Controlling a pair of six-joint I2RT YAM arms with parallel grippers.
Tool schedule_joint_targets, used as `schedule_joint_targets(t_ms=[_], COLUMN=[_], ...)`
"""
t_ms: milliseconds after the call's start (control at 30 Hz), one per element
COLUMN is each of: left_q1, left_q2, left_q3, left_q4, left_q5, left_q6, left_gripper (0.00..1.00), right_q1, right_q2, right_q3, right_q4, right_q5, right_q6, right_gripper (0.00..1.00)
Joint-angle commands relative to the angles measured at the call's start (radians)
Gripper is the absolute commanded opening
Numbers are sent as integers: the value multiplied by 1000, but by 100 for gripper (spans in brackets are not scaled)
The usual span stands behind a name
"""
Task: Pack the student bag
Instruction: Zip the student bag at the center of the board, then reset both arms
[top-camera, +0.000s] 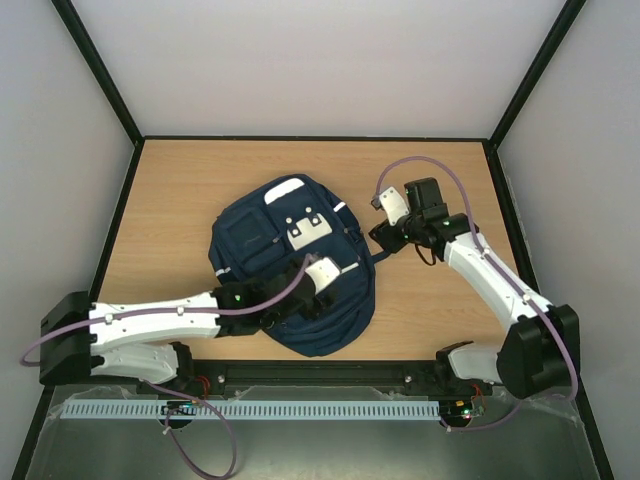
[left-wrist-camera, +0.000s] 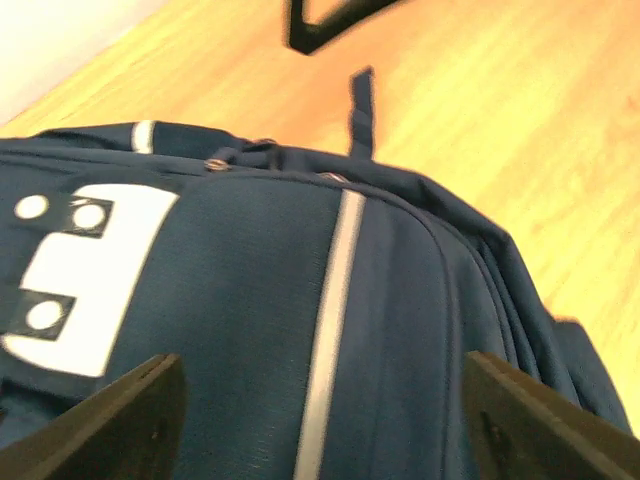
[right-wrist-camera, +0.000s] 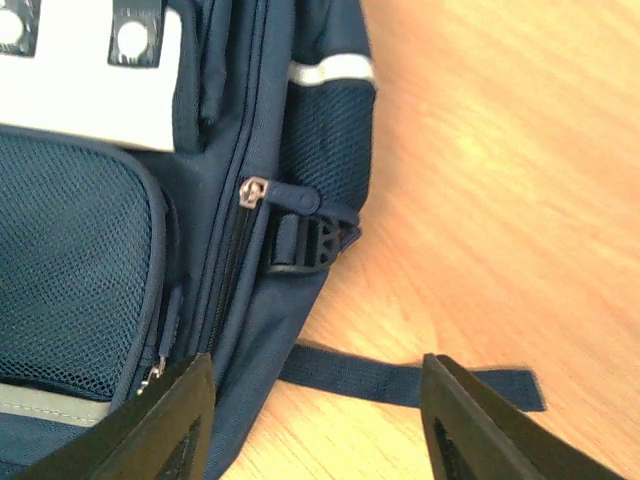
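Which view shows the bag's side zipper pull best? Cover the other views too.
Right wrist: the zipper pull sits sharp on the student bag, beside a black strap buckle. Top external shows the whole bag, the pull too small to find. Left wrist shows the same pull, but blurred.

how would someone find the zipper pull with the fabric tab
Find the navy student bag in the middle of the wooden table, then its edge beside the right tool. The zipper pull is a silver slider with a navy fabric tab, next to the black plastic strap buckle; the other silver pull sits by the mesh front pocket.
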Motion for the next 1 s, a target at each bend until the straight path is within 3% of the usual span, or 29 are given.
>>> schedule_joint_targets(t_ms=[0, 67, 267, 300, 467, 600, 667, 800, 967], left_q1=[76, 137, 337, 373, 496, 542, 552, 552, 552], left_q2=[-59, -87, -165, -169, -176, -298, -355, -417, -400], left_q3=[112, 152, 224, 225, 160, -41, -66, -102, -74], left_q4=[-167, -201, -211, -214, -224, -61, -51, -18, -51], left_q5=[-69, -96, -117, -141, -215, -252, -256, -319, -358], left_q6=[10, 18, -24, -58, -169, -173, -149, -127, -148], left_gripper=[85, 98, 99, 99, 99, 99, 99, 99, 99], right_q1=[-7, -8, -9, -9, -9, -16, -22, -24, -24], right_q2=[-73, -102, -221, -250, -327, -410, -475, -464, -443], right_q3=[57, 71, 15, -17, -127, -292, -380, -352, -327], right_q4=[-26, -21, 155, 198, 282, 393, 463, 447, 460], right_q5=[35, 53, 102, 143, 250, 245, 199, 205, 382], right_q6=[67, 107, 332, 390, 530, 524, 470, 500, 523], right_gripper=[61, 70, 92, 100, 99, 99, 99, 99, 99])
